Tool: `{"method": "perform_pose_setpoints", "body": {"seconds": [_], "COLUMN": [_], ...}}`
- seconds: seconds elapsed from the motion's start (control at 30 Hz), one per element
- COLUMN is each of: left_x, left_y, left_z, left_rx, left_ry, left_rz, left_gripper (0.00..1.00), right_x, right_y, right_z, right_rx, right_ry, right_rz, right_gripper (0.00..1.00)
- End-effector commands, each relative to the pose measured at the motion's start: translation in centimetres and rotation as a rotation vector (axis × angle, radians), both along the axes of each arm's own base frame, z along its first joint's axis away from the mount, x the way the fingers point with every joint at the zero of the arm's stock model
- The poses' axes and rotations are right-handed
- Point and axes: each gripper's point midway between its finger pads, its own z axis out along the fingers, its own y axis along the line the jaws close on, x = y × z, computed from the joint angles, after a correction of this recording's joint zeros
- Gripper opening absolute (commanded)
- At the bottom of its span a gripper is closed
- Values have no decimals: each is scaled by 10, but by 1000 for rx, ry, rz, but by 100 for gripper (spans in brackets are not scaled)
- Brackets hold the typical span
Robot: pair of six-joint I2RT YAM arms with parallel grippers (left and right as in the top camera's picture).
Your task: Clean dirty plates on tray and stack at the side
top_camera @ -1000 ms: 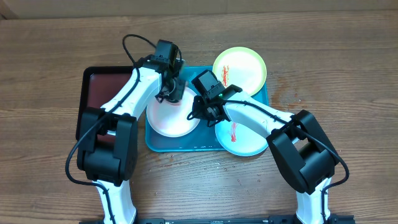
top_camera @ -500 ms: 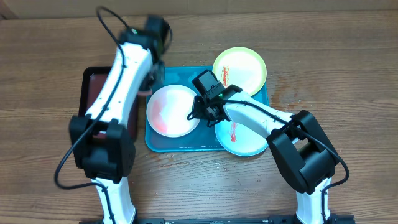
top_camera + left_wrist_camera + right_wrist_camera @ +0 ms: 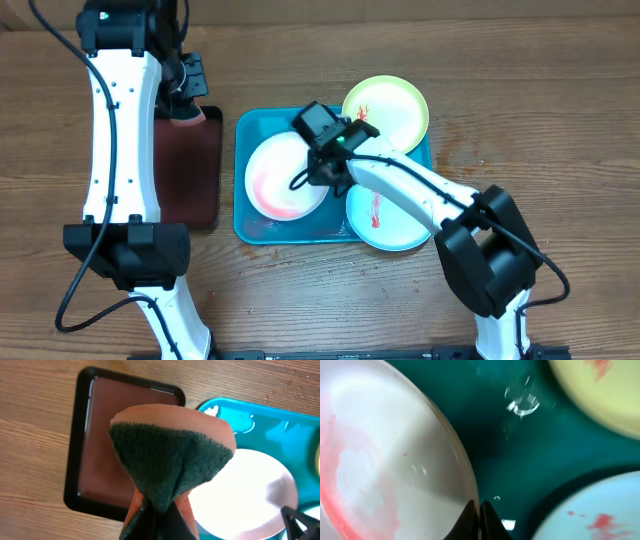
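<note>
The white plate (image 3: 283, 176) is being lifted over the left half of the turquoise tray (image 3: 290, 233), with pink-red smears on it. My right gripper (image 3: 322, 166) is shut on its right rim, seen pinched between the fingers in the right wrist view (image 3: 479, 516). The yellow-green plate (image 3: 386, 110) overlaps the tray's far right corner and has red smears. The pale aqua plate (image 3: 386, 217) at the near right has a red streak. My left gripper (image 3: 188, 92) is raised over the black tray's far end, shut on an orange sponge with a dark green scouring side (image 3: 172, 460).
The black tray with dark red inside (image 3: 185, 170) lies on the wooden table just left of the turquoise tray. Water drops glint on the turquoise tray's floor (image 3: 522, 405) between the plates.
My left arm has lifted off the white plate and swung to the back left, carrying the sponge over the black tray. The right gripper and the white plate have shifted slightly.
</note>
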Motion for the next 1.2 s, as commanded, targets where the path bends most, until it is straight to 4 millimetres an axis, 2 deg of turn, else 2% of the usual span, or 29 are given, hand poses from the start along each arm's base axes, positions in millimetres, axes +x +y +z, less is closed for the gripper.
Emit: {"method": "perform_pose_setpoints", "body": {"seconds": [0.0,0.2,0.43,0.6,0.77,1.17], "left_x": [0,-1,0,0,0,0], "left_y": [-3,-4,-4,-4,-4,-4], "left_z": [2,1,1,1,1,1], "left_rx": [-47,-46,-46,-47,-46,-47], "left_ry": [-9,-4,-8,-7,-8,-8], "left_rz": [-15,-17,-17,-17,-17,-16], "left_gripper": [4,4,4,4,4,4], "right_x": [20,8,-16,-38,-45,-45], "right_y": [-9,-20,-15,-6,2,2], "right_z": [76,128,184,232,234,233], "right_rx": [-132,-386,-643,-781,-776,-763], "right_ry": [-286,-544,-846,-1090,-1100,-1100], "right_rz": [-26,-46,-38,-78,-50,-56], "right_gripper": [4,4,4,4,4,4]}}
